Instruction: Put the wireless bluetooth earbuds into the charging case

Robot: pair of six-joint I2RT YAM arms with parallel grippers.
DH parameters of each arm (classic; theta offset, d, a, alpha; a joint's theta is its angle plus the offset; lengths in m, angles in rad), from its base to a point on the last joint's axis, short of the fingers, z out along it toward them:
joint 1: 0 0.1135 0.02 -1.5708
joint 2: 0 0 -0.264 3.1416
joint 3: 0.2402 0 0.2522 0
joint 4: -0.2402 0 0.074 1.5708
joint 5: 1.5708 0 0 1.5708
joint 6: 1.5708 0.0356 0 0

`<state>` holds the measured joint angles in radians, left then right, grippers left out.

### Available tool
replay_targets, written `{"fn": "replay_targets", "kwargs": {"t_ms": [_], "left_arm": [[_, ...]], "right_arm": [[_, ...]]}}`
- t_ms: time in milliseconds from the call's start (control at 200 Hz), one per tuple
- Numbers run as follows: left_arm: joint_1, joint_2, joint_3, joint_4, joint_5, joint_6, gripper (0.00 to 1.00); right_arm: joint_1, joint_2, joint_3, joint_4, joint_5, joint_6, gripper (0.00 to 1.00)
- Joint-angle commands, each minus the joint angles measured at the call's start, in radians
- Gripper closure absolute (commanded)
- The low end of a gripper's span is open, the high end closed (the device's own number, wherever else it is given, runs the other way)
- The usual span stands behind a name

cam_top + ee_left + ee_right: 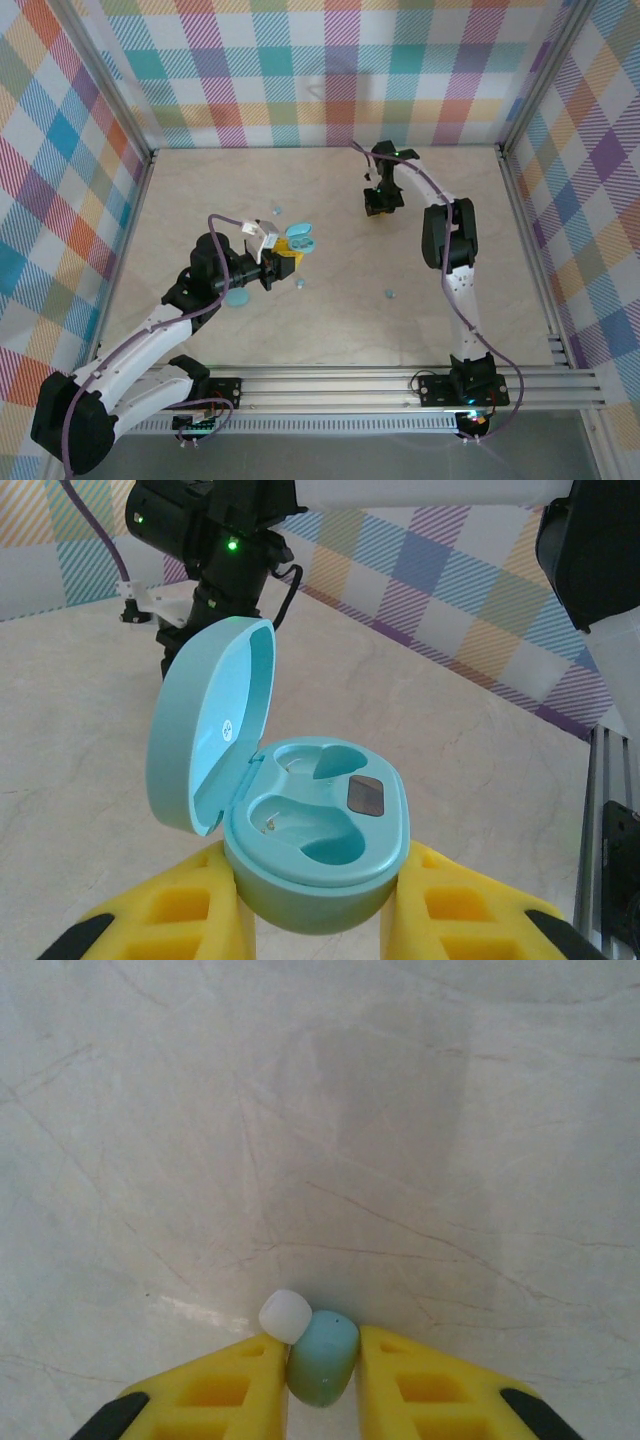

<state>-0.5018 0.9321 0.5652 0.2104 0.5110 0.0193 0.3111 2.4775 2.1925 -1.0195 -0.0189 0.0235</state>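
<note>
My left gripper [318, 925] is shut on the light-blue charging case [320, 835], its yellow fingers [455, 905] pressing both sides. The lid [205, 735] stands open to the left, and both wells are empty. In the top view the left gripper [283, 258] holds the case [301, 238] left of centre. A pale blue earbud [325, 1360] with a white tip [286, 1315] sits between the fingers of my right gripper [323, 1348], which is shut on it just above the table. The right gripper [381, 204] hangs over the far middle of the table.
A second round light-blue case [237, 298] lies shut near the left arm. Loose earbuds lie at the centre right [390, 294], by the left gripper [301, 284] and farther back [277, 211]. Checked walls and metal rails [400, 380] enclose the table.
</note>
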Motion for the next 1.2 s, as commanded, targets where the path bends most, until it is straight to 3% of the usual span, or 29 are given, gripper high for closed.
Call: {"fn": "replay_targets", "kwargs": {"t_ms": [0,210,575,770,925,1195], "left_arm": [[-0.009,-0.023,-0.005,-0.007,0.001,-0.004,0.91],[-0.009,-0.061,-0.023,-0.027,-0.002,-0.012,0.91],[-0.010,-0.143,-0.044,-0.090,-0.013,-0.014,0.91],[-0.011,-0.167,-0.047,-0.108,-0.016,-0.017,0.92],[-0.010,-0.176,-0.051,-0.123,-0.019,-0.009,0.92],[-0.011,-0.177,-0.032,-0.149,-0.025,0.027,0.92]], "right_arm": [[0.042,-0.032,-0.022,-0.062,-0.001,-0.098,0.79],[0.100,-0.153,-0.213,-0.025,0.010,-0.269,0.80],[0.189,-0.371,-0.631,0.124,0.038,-0.362,0.79],[0.195,-0.368,-0.646,0.124,0.152,-0.320,0.71],[0.194,-0.408,-0.604,0.099,0.178,-0.265,0.54],[0.191,-0.536,-0.638,0.062,0.125,-0.073,0.54]]}}
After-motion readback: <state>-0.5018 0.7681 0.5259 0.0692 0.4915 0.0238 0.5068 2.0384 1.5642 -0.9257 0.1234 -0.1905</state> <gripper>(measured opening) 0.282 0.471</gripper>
